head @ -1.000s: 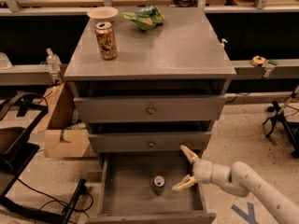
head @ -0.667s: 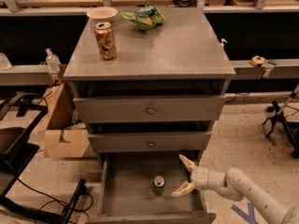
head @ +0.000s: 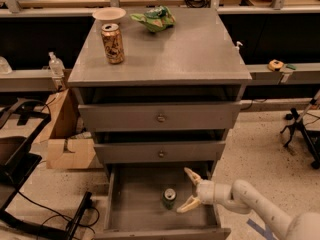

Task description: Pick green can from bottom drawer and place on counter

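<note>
Green can [head: 169,198] upright in bottom drawer [head: 134,200], spread pincer [head: 182,190] just beside

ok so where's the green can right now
The green can stands on the floor of the open bottom drawer, low and central in the camera view; the gripper, fingers open, sits just right of it.

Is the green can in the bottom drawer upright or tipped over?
Upright: the green can shows its silver top facing up on the bottom drawer floor. The open gripper sits just right of it.

Gripper [head: 183,190] low right, fingers [head: 192,175] apart
</note>
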